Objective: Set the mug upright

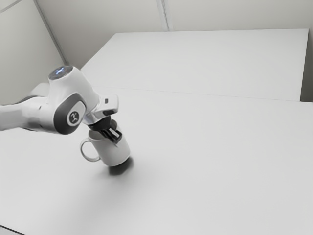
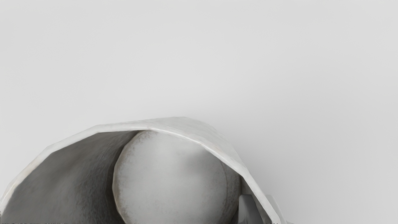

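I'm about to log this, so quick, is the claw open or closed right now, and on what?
Claw: closed on the wall of the tilted, white, round mug, one finger inside and one outside.

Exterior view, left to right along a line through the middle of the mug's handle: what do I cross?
Bare tabletop → mug's handle → mug's tilted body → tabletop again, out to the exterior view's right edge.
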Tool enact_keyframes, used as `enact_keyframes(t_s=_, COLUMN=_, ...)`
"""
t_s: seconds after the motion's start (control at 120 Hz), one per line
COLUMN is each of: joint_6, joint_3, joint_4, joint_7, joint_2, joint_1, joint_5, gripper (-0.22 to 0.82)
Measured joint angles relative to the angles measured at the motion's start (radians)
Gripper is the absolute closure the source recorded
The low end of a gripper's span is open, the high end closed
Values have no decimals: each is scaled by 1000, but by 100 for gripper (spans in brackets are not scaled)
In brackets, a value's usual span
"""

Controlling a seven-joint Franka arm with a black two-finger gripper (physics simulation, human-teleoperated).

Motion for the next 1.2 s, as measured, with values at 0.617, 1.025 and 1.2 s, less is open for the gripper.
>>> enact_keyframes(t_s=0.617, joint_6=104, joint_3=-1, joint_4=-23, joint_7=-102, joint_2=110, joint_1=-23, joint_5=-3, gripper=52)
enact_keyframes(t_s=1.025, joint_6=-131, joint_3=-2, joint_4=160, joint_7=-147, joint_2=97, joint_1=-26, joint_5=91, gripper=8)
enact_keyframes(t_s=1.2, joint_6=-326, joint_3=-2, joint_4=321, joint_7=-180, joint_2=114, joint_1=-24, joint_5=131, gripper=3)
